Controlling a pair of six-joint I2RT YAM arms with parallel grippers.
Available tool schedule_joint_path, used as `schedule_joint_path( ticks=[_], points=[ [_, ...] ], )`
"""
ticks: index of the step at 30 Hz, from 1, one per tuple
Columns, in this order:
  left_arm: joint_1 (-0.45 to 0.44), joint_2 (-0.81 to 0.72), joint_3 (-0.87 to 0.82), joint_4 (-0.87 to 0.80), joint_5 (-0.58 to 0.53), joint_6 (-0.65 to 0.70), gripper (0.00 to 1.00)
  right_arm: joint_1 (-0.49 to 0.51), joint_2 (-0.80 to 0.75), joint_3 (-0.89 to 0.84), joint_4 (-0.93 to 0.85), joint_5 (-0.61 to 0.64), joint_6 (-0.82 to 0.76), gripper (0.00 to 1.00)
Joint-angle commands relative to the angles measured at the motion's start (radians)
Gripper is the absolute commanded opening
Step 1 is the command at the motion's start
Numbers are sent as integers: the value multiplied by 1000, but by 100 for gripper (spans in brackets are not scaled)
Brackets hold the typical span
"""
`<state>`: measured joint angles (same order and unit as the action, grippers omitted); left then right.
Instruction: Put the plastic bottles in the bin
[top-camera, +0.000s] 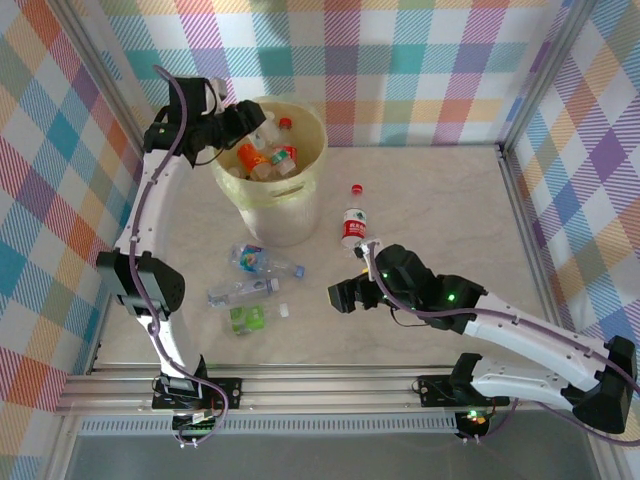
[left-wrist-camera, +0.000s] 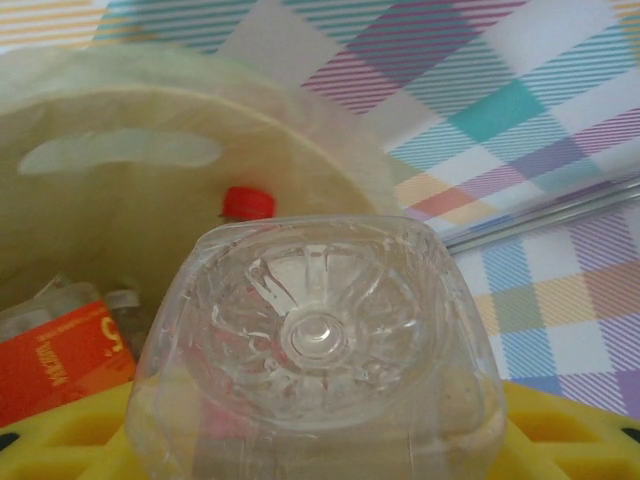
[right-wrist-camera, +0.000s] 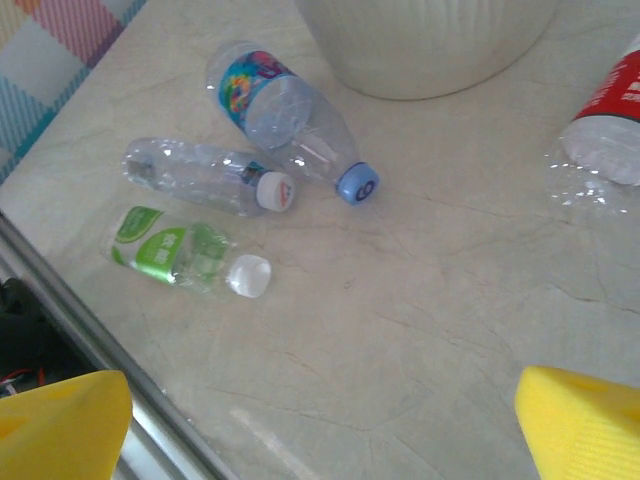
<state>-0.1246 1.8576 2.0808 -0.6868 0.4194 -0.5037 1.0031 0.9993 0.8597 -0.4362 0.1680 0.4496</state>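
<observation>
My left gripper (top-camera: 243, 122) is over the rim of the pale yellow bin (top-camera: 300, 190), shut on a clear plastic bottle (left-wrist-camera: 318, 340) whose base faces the left wrist camera. Several bottles lie inside the bin, among them an orange-labelled one (top-camera: 250, 157) and a red-capped one (left-wrist-camera: 247, 203). On the table lie a blue-labelled bottle (right-wrist-camera: 285, 110), a clear bottle (right-wrist-camera: 205, 175), a green-labelled bottle (right-wrist-camera: 180, 255) and a red-labelled bottle (top-camera: 354, 228). My right gripper (top-camera: 345, 297) hangs open above bare table right of the first three, yellow pads (right-wrist-camera: 65, 425) wide apart, nothing between them.
A small white cap (top-camera: 283, 310) sits on the green-labelled bottle. Checked walls enclose the table on three sides, and a metal rail (top-camera: 320, 385) runs along the near edge. The bin's wall (right-wrist-camera: 430, 45) stands just beyond the three left bottles.
</observation>
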Motion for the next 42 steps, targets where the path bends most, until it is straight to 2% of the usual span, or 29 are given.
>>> schedule_joint_path(
  ticks=[1, 7, 13, 15, 23, 26, 33, 38, 42],
  points=[
    [8, 5, 21, -26, 57, 28, 64, 6, 27, 33, -20, 76, 33, 96],
    [7, 9, 7, -76, 46, 48, 72, 2, 83, 91, -41, 128, 51, 94],
    [8, -13, 19, -101, 44, 64, 95, -4, 100, 88, -27, 128, 94, 91],
    [8, -29, 28, -103, 50, 66, 100, -9, 109, 90, -29, 125, 101, 90],
    [7, -138, 29, -77, 119, 76, 100, -63, 127, 73, 1, 64, 133, 80],
    [7, -214, -21, -41, 156, 105, 100, -104, 135, 61, 23, 30, 143, 75],
    [-1, -436, -262, 55, 281, 173, 100, -214, 193, 62, 53, -50, 131, 65],
    [-18, -619, -505, 115, 333, 178, 100, -278, 272, 94, 45, -90, 128, 64],
    [-64, -750, -686, 142, 365, 166, 100, -313, 355, 125, 42, -100, 129, 64]
  ],
)
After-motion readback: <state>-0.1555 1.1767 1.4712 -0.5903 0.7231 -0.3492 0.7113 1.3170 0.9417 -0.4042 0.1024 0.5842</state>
